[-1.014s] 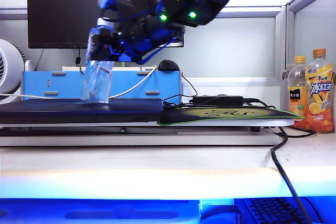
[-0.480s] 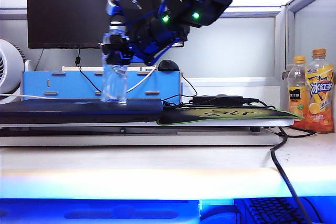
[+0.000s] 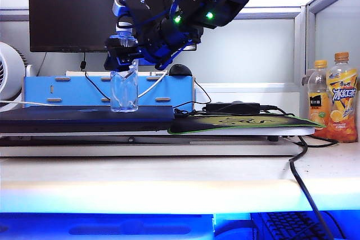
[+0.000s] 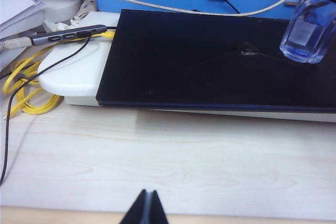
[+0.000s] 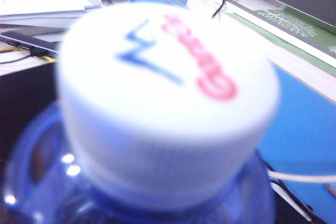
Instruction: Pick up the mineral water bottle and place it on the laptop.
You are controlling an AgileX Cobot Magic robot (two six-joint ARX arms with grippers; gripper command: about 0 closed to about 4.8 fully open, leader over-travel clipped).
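The mineral water bottle (image 3: 124, 91) stands upright on the laptop (image 3: 67, 117), a flat dark slab on a white stand. My right gripper (image 3: 124, 54) hangs over the bottle's neck, its fingers spread to either side of the shoulder, open. In the right wrist view the white cap (image 5: 168, 93) fills the picture and hides the jaws. The left wrist view shows the bottle (image 4: 307, 35) on the right part of the laptop (image 4: 210, 61) in view. My left gripper (image 4: 149, 195) is shut, low over the pale table, well short of the laptop.
A black monitor (image 3: 84, 9) and a blue box (image 3: 56, 91) stand behind the laptop. A green-edged mouse pad (image 3: 242, 122) with a power adapter (image 3: 233, 107) lies to its right. Two orange drink bottles (image 3: 343, 96) stand at far right. Yellow cable (image 4: 26, 87) coils beside the stand.
The bottle went from tilted to upright and shifted right on the laptop. The right gripper's fingers have spread apart around its neck.
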